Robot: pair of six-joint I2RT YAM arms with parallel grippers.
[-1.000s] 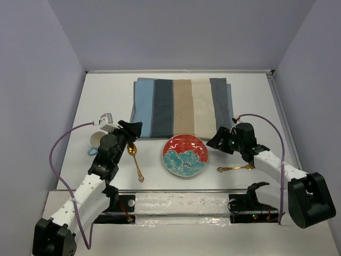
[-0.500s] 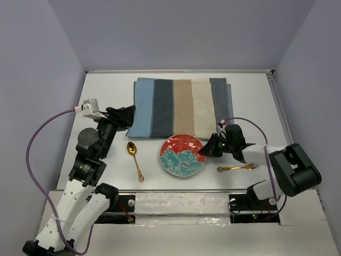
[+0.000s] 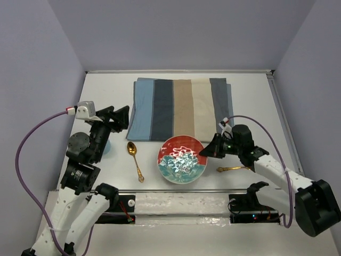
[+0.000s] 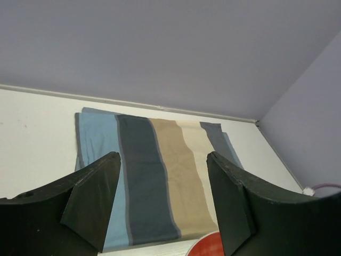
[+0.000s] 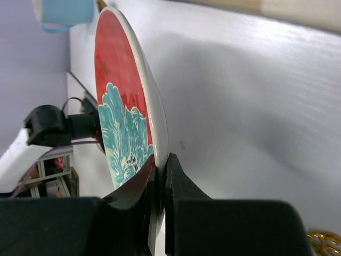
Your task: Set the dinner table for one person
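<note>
The white worktop (image 3: 106, 96) carried everything but the plate, which was held above it. A blue cup (image 5: 66, 10) sat well left of the plate (image 3: 182, 159). My left jaws hung wide open and empty, also left of the plate. 1 gold spoon (image 3: 136, 162) lay just left of it. My right jaws were clamped on the plate's right rim, and 1 gold fork (image 3: 234, 168) lay to its right. The striped mat (image 3: 181, 109) behind the plate held nothing, so I judged the setting barely begun.

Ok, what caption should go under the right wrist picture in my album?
Right gripper pinching the rim of the red-and-teal plate, white dinner table behind it.
</note>
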